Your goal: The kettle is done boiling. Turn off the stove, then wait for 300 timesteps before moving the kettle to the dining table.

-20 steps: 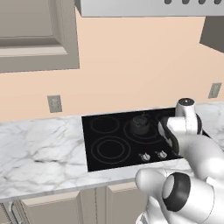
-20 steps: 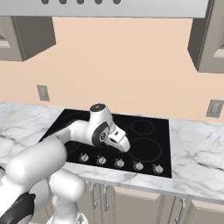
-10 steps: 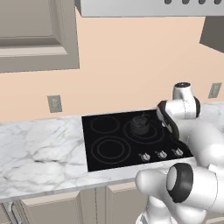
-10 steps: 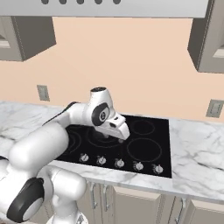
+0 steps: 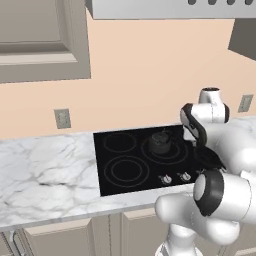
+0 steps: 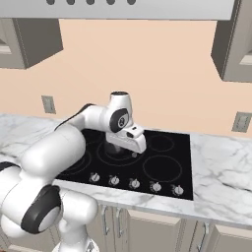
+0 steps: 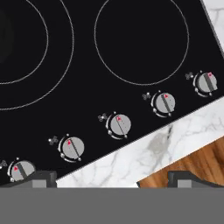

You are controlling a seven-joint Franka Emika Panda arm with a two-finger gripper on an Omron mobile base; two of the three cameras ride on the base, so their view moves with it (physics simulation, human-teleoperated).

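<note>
**Q:** Kettle [image 5: 160,142] position?

**A:** On the centre burner ring of the stove [image 5: 125,172], around the stove's middle in the left base view. In the right base view the arm covers most of it.

**Q:** Gripper state?

**A:** Gripper [image 7: 111,178] fingertips [image 7: 41,178] stand wide apart in the hand view, released, nothing between them. They sit above the stove's front edge and the marble counter [image 7: 144,151].

**Q:** Any readable markings?

**A:** No legible text. Each of the five knobs [image 7: 118,124] carries a red pointer mark, with a small burner icon beside it.

**Q:** What differs between views?

**A:** The hand view shows wood floor [image 7: 192,164] past the counter edge. The left base view shows only two knobs; the right base view shows all five and a wall outlet [image 6: 241,121].
</note>
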